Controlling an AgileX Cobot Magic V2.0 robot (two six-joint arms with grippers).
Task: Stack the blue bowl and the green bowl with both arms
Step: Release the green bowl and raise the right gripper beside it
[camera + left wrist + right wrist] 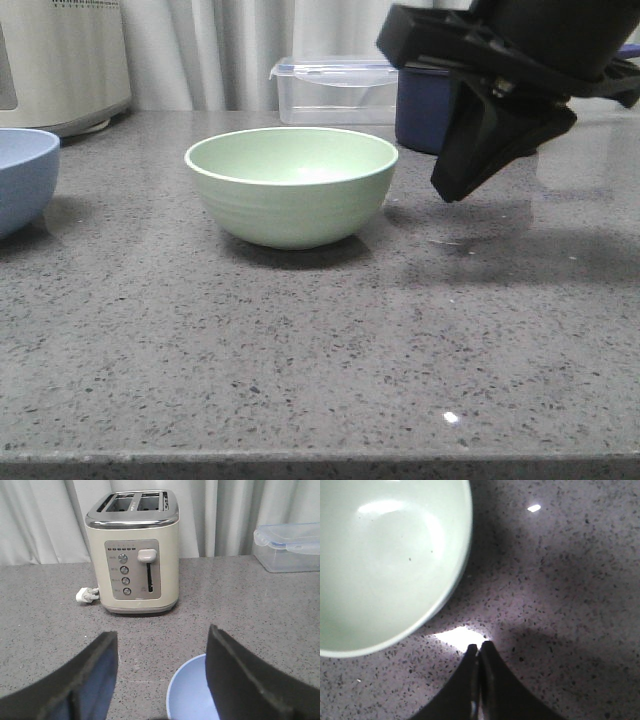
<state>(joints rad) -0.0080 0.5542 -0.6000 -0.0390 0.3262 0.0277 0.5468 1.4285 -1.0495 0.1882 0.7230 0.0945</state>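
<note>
**Two bowls apart on the speckled counter, right gripper pinched shut beside the green one**

The green bowl (291, 185) sits upright near the middle of the grey speckled countertop (320, 360), its pale rim whole and unobstructed. The blue bowl (22, 176) stands well apart from it at about 9 o'clock, cut off by the left edge of the front view, with a bare strip of counter between the two.

The right gripper (452, 190) hangs above the counter at roughly 3 o'clock from the green bowl, tilted down toward the surface and not touching the bowl. In the right wrist view its fingertips (479, 650) are pressed together with nothing between them, and the green bowl's rim (451, 590) curves just beside them, a narrow band of counter separating tip from rim.

The left gripper (162, 672) is spread wide, its two dark fingers (85, 680) standing well apart; the blue bowl (192, 695) lies below them, partly behind the right-hand finger in that view, and contact cannot be judged.

Toward the front edge of the counter, at 6 o'clock from the green bowl, the surface is open. At the back, around 12 to 1 o'clock, a clear lidded container (335, 90) and a dark navy pot (425, 105) stand against the curtain (230, 50). A cream toaster (134, 550) sits at the back left beyond the blue bowl, its white plug (86, 595) lying beside it.
</note>
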